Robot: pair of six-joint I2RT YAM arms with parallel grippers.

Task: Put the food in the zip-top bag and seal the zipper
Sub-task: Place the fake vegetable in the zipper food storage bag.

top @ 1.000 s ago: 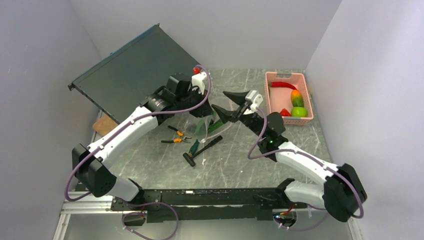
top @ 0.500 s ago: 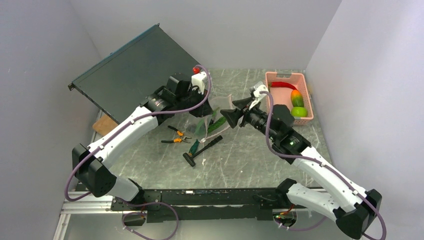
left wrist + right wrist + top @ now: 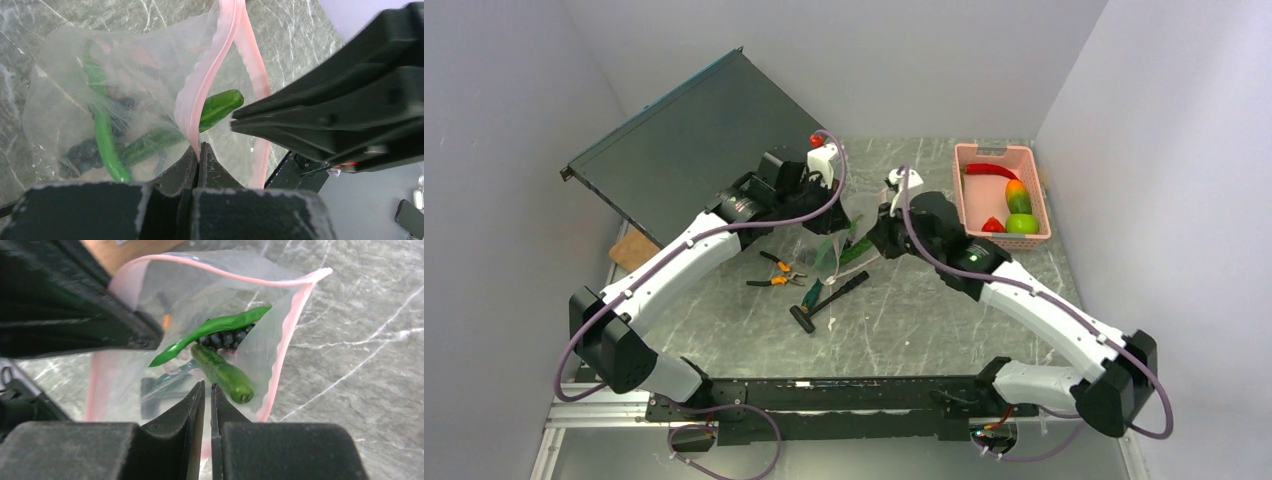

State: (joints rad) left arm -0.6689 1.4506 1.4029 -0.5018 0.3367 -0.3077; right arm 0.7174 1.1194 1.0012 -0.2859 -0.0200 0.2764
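One zip-top bag (image 3: 52, 107) holds three foods: cucumber (image 3: 220, 106), grape bunch (image 3: 82, 152), green pod (image 3: 102, 135). Left gripper (image 3: 198, 150) pinches zipper (image 3: 210, 60). Right gripper (image 3: 207, 386): jaws nearly together, grip unclear.

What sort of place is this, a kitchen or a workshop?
Probably a robotics test booth: plain white walls enclose a stone-patterned table, a left arm and right arm are bolted at its near edge, and the food is plastic toys in a pink basket and clear bag.
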